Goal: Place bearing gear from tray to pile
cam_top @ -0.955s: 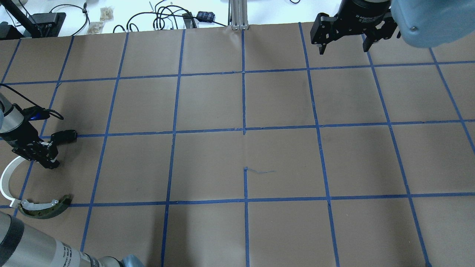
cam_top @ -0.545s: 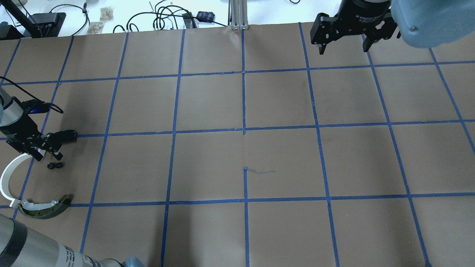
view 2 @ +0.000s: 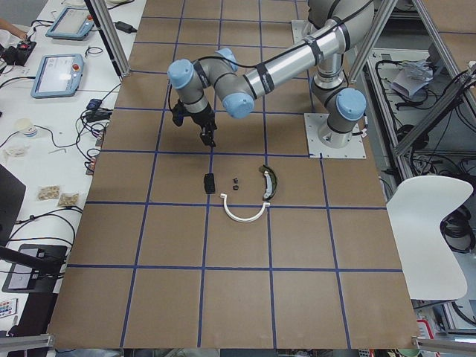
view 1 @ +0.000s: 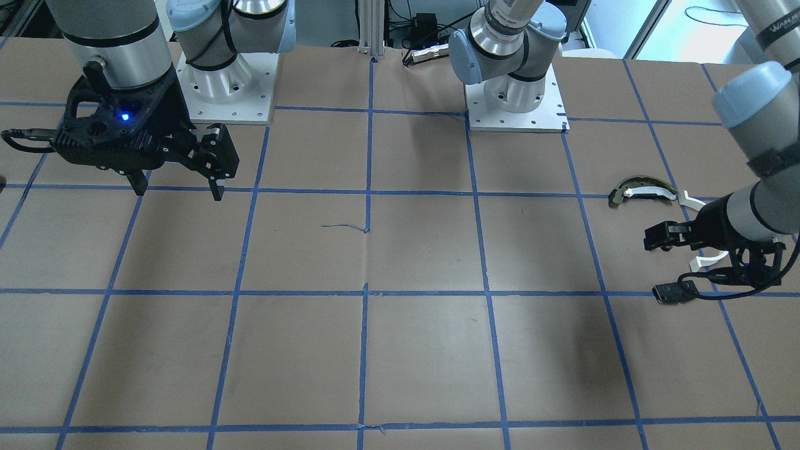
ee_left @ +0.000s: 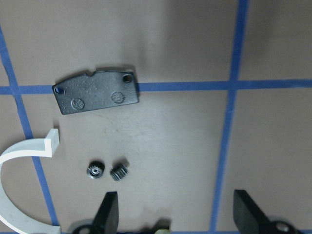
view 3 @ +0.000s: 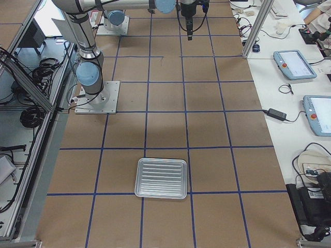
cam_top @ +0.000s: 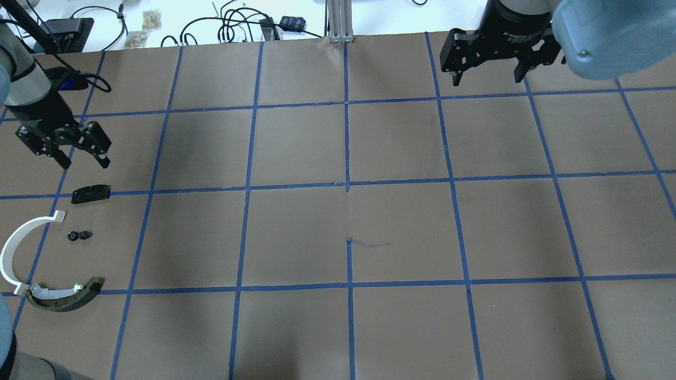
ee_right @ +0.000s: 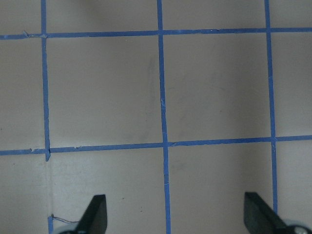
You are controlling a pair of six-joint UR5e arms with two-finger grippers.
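The bearing gear [cam_top: 79, 235] lies on the paper as two small dark toothed pieces side by side [ee_left: 107, 171]. It sits within the pile, between the white half-ring arc [cam_top: 11, 248] and the flat black plate [cam_top: 91, 193]. The curved dark metallic piece [cam_top: 66, 296] lies at the arc's near end. My left gripper [cam_top: 84, 155] is open and empty, raised beyond the plate; its fingers [ee_left: 108, 214] are off to one side of the gear. My right gripper [cam_top: 488, 79] is open and empty over bare paper at the far right. The tray [view 3: 161, 178] shows only in the exterior right view.
The table is brown paper with a blue tape grid. Cables and small boxes [cam_top: 237, 24] lie past the far edge. The arm bases [view 1: 515, 94] stand at the robot's side of the table.
My left gripper has let go of the bearing gear, which now rests by the white arc. The gripper has lifted and moved away past the black plate. The right gripper barely moved.
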